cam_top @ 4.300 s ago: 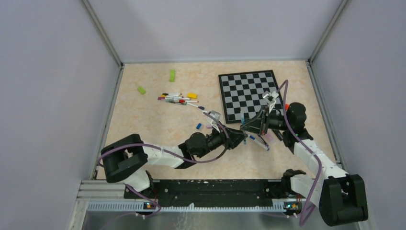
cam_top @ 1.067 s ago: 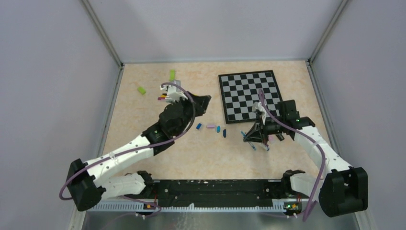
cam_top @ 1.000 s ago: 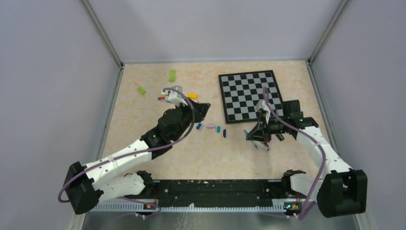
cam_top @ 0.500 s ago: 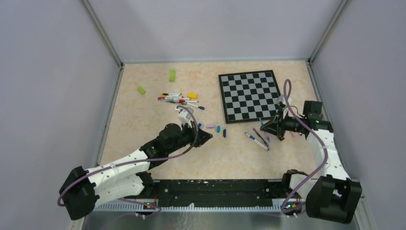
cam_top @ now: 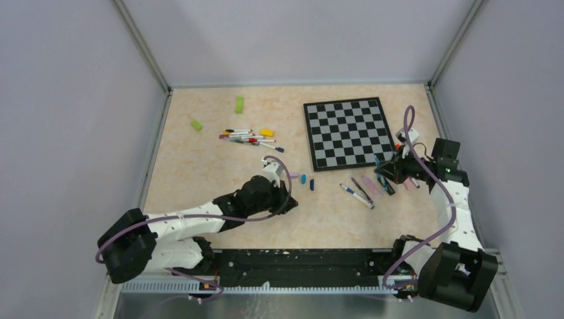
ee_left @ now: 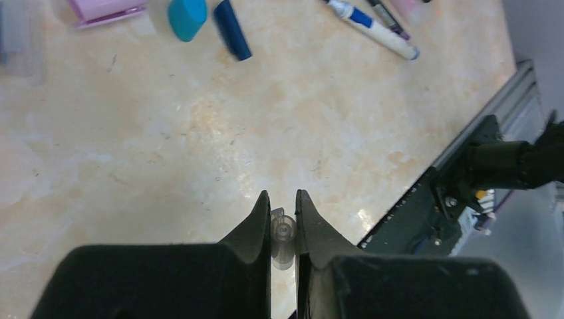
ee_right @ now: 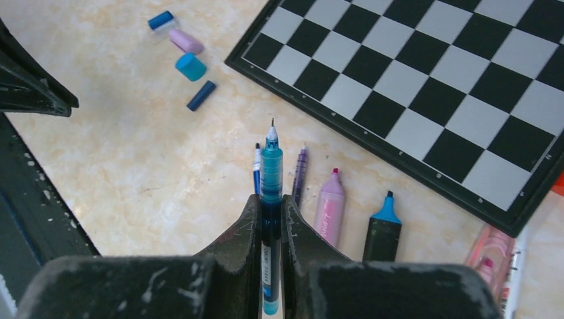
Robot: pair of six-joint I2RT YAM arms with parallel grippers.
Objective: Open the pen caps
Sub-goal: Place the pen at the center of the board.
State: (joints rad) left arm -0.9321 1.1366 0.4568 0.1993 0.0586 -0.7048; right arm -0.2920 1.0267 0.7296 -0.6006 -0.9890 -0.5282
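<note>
Four loose pen caps (ee_right: 191, 66) are seen at the upper left of the right wrist view, coloured blue, pale pink, teal and dark blue. They are scattered on the marbled table (ee_right: 133, 153) near the corner of the chessboard (ee_right: 432, 73). A teal pen (ee_right: 271, 163), uncapped with its fine tip bared, is clamped between the fingers of the right gripper (ee_right: 269, 199) at the lower centre of that frame. Beneath it, four uncapped pens (ee_right: 329, 209) are laid side by side on the table. In the left wrist view a small clear tube (ee_left: 282, 232), probably a transparent cap though the focus is soft, is pinched in the left gripper (ee_left: 282, 203) at the lower middle of the frame, above bare table. In the overhead view the left arm (cam_top: 193, 222) is stretched low across the lower centre. The right arm (cam_top: 459, 206) is raised along the right edge and bent in toward the board's lower right corner. A cluster of further pens (cam_top: 249, 138) is seen at the upper centre-left.
</note>
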